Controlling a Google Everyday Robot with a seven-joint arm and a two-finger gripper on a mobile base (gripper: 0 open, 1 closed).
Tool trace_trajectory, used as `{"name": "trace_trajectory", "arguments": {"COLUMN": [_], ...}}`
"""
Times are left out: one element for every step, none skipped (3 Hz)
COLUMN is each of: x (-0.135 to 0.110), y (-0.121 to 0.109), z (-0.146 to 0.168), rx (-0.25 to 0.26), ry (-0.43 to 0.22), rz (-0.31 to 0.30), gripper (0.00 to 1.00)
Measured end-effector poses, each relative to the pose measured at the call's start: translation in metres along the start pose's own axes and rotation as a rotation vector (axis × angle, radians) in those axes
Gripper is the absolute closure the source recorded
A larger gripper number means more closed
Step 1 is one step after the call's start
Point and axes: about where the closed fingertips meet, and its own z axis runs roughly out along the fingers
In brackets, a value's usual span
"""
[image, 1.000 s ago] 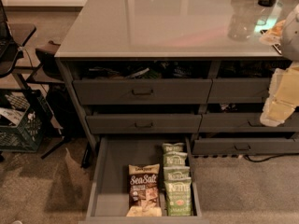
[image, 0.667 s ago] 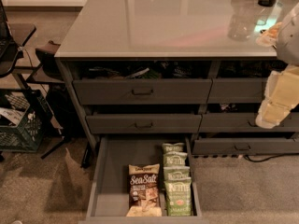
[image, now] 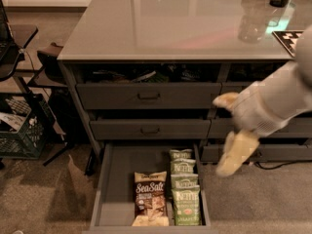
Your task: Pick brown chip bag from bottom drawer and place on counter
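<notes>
Camera view: the bottom drawer [image: 119,179] is pulled out, which exposes its floor for access from above. The brown chip bag [image: 150,199] lies flat on that floor, label up, just beside a row of green bags [image: 184,195] on its right. My end effector [image: 222,135] hangs right of the drawer and above it, fingers spread and holding nothing. I judge this posture suits a descent onto the bag. The tabletop [image: 170,23] is the destination.

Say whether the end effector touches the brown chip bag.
Apart. Camera view: the end effector hangs right of the bottom drawer, green bags lying between it and the brown chip bag.
</notes>
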Motion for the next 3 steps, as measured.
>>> {"name": "trace_trajectory", "arguments": {"x": [0.007, 0.003, -0.011], "y": [0.025, 0.039, 0.054], "z": [0.119, 0.217, 0.299], "rx": [-0.132, -0.188, -0.211], "ry": [-0.159, -0.278, -0.350], "rz": [0.005, 0.029, 0.057], "gripper": [0.00, 0.00, 0.00]}}
